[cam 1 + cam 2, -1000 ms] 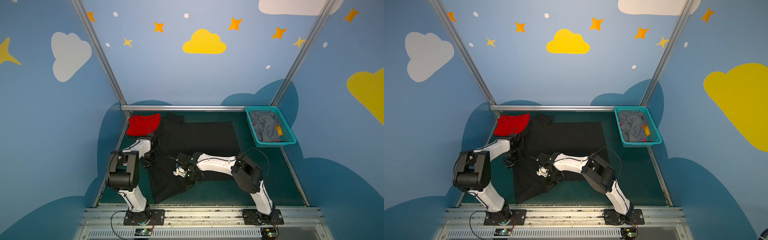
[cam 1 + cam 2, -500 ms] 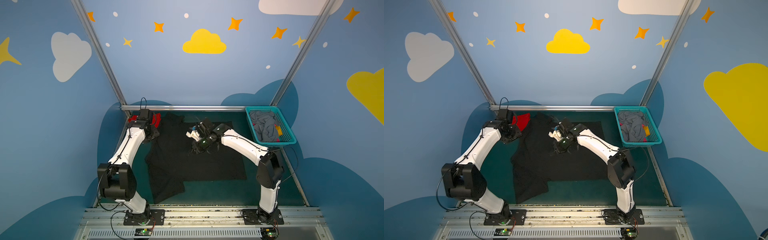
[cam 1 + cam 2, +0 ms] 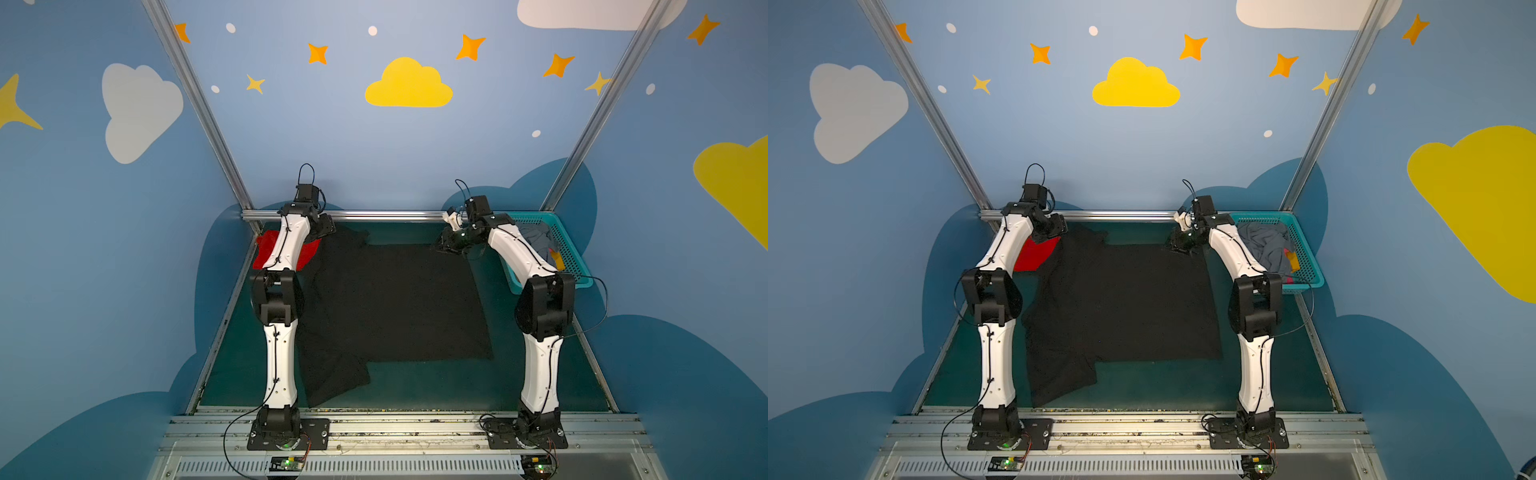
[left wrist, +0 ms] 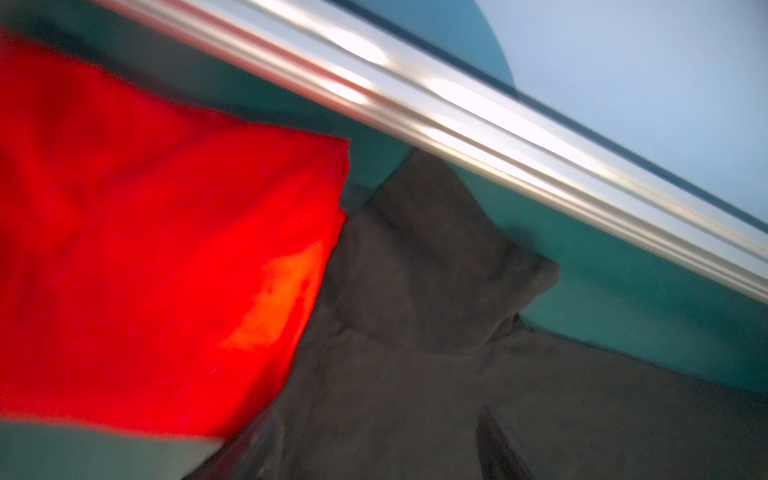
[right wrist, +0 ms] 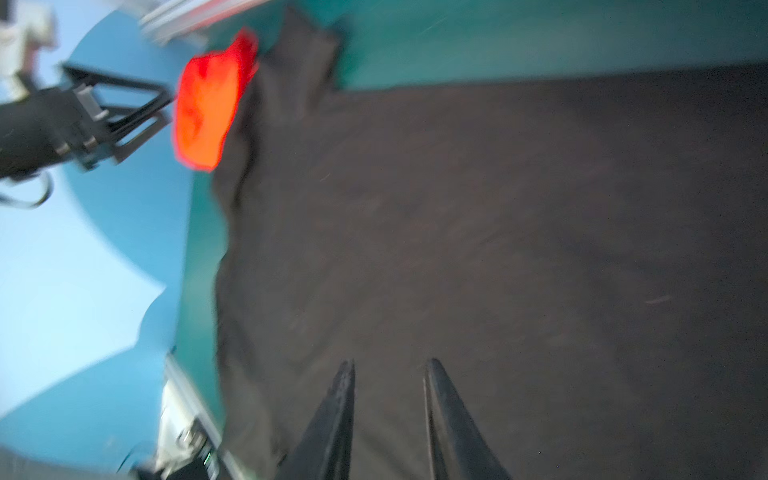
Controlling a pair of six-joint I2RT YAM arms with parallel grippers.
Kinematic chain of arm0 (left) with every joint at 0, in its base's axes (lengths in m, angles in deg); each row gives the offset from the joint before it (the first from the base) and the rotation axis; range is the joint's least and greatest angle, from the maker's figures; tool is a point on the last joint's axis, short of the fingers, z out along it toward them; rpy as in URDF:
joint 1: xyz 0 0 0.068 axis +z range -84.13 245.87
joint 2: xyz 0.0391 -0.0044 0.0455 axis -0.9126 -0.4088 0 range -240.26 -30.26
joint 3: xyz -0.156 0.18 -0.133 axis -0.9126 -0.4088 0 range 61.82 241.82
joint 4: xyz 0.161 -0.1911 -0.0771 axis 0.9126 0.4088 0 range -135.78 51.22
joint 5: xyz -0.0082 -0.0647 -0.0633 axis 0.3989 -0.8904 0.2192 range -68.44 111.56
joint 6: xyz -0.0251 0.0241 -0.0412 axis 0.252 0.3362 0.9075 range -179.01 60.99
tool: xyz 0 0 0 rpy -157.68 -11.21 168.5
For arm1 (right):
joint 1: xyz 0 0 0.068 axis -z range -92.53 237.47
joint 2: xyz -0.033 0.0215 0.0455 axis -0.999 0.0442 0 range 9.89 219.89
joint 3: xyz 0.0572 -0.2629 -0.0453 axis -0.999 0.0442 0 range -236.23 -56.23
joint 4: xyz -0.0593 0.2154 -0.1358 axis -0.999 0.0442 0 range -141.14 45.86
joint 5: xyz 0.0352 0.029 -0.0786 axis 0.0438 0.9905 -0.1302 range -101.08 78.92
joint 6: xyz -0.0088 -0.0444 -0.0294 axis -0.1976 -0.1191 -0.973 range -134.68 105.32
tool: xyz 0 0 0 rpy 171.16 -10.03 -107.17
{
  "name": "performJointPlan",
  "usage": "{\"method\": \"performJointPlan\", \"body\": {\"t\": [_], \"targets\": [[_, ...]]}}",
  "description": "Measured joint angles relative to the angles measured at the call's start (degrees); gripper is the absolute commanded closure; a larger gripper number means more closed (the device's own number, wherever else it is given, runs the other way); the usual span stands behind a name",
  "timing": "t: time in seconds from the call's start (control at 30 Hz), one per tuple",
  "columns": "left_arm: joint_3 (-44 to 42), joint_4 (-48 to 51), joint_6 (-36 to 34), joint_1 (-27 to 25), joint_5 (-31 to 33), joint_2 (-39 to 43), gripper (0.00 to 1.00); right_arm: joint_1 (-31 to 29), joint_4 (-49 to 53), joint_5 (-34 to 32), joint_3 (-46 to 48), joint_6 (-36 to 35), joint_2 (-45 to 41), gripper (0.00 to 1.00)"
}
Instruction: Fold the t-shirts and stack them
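**Now: black shirt spread out, both grippers at its far edge**

You have the black shirt (image 3: pixel 395 299) lying mostly flat across the middle of the green mat (image 3: pixel 436 386). It reads as matte black all over. The body is roughly square. One sleeve pokes toward the far rail (image 3: pixel 374 215) at the far-left corner, and another flap juts toward you at the near-left corner. The left edge is rumpled; the right and near edges run straight.

The red shirt (image 3: pixel 266 253) sits in the far-left corner as a compact, bright, plain bundle, partly hidden under your left arm. Its edge touches the black sleeve; which lies on top, you cannot tell.

Your left gripper (image 3: pixel 326 226) hangs over that far-left sleeve. In the left wrist view its fingers (image 4: pixel 494 444) show blurred and set wide apart, with nothing between them.

Your right gripper (image 5: pixel 390 365) is at the black shirt's far-right corner. Its jaws stand a little apart, cloth showing through the gap, nothing pinched.

The teal basket (image 3: pixel 577 266) is at the far right, holding grey cloth.
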Motion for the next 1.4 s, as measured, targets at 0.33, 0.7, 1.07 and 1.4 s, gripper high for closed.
{"method": "performJointPlan", "body": {"t": [0.33,0.7,1.07,1.4], "targets": [[8.2,-5.2,0.0,0.5,-2.8,-10.1,0.27,5.1,1.2,-7.6,-15.8,2.5,16.2,0.63],[8.2,-8.6,1.3,0.8,-2.9,-13.6,0.31,7.4,-0.7,-19.0,-19.1,6.1,20.9,0.56],[8.2,-9.4,1.0,0.8,-1.2,-14.5,0.38,8.5,-1.2,-23.6,-23.9,7.5,25.6,0.55],[8.0,-8.7,-0.8,0.8,2.3,-14.5,0.33,8.5,-1.6,-25.6,-25.2,8.1,27.1,0.55]]}}
